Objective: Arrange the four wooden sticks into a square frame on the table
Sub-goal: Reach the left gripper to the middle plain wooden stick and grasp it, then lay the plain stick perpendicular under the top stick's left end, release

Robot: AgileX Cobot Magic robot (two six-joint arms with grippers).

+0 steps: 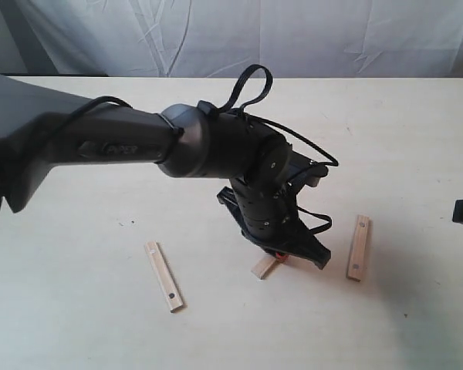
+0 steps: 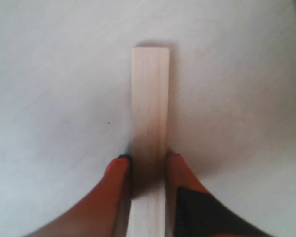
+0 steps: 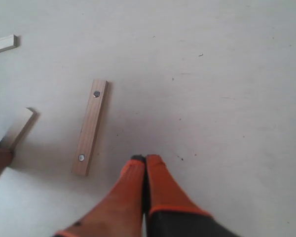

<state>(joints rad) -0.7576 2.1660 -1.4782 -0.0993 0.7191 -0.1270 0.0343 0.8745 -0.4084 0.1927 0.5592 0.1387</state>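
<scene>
My left gripper [image 2: 149,165] is shut on a pale wooden stick [image 2: 150,98], which runs out between its orange fingers [image 2: 119,173] low over the table [image 2: 49,74]. In the exterior view this gripper [image 1: 282,258] is at mid-table, with the stick's end [image 1: 264,268] poking out below it. A second stick [image 1: 163,276] lies to the left, and a third with two dark holes [image 1: 359,247] to the right. The third stick [image 3: 90,127] lies well to the left of my right gripper [image 3: 145,160], which is shut on nothing. The fourth stick is not clearly seen. No square frame is formed.
The left arm's thick dark body [image 1: 123,142] and its looped cables [image 1: 251,85] span the left and middle of the table. The end of another stick [image 3: 2,44] shows at the edge of the right wrist view. A wrinkled white cloth [image 1: 293,35] hangs behind the table.
</scene>
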